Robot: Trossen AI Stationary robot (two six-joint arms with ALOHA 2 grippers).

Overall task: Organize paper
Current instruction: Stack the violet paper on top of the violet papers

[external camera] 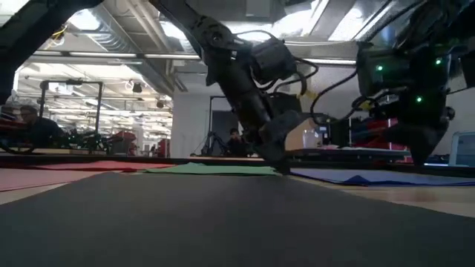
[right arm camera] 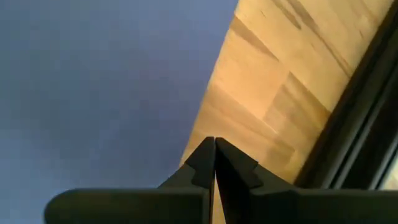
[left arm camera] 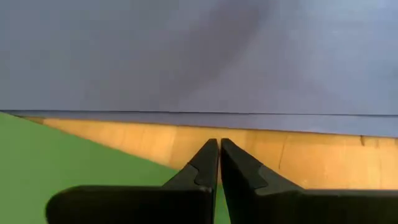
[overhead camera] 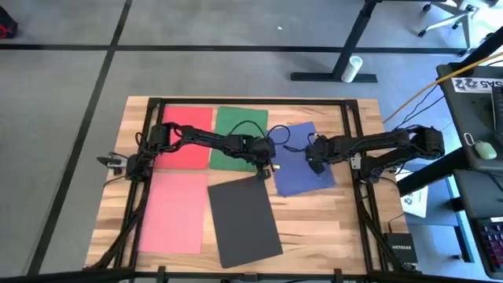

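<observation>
Five sheets of paper lie flat on the wooden table: red (overhead camera: 189, 126) at the far left, green (overhead camera: 236, 134) beside it, blue (overhead camera: 302, 165) right of centre, pink (overhead camera: 174, 212) at the near left, dark grey (overhead camera: 244, 216) at the near centre. My left gripper (overhead camera: 267, 167) is shut and low at the green sheet's near right corner (external camera: 274, 169), between green and blue. My right gripper (overhead camera: 314, 157) is shut and stands low over the blue sheet (right arm camera: 93, 81), its tips by one of that sheet's edges. My left gripper comes down slanting from the table's left, its shut fingertips (left arm camera: 208, 158) on or just past the edge of the green sheet's near right corner (left arm camera: 143, 177). The sheet lies flat on the table. My right gripper's shut tips (right arm camera: 205, 155) are at the blue sheet's edge (right arm camera: 186, 149); whether they touch it, I cannot tell.
Black frame rails (overhead camera: 350, 126) run along the table's sides. A strip of bare wood (left arm camera: 155, 137) separates green from blue. A white printed sheet (overhead camera: 414, 203) and a small black box (overhead camera: 401, 250) lie off the table's right side. People sit in the room behind (external camera: 30, 130).
</observation>
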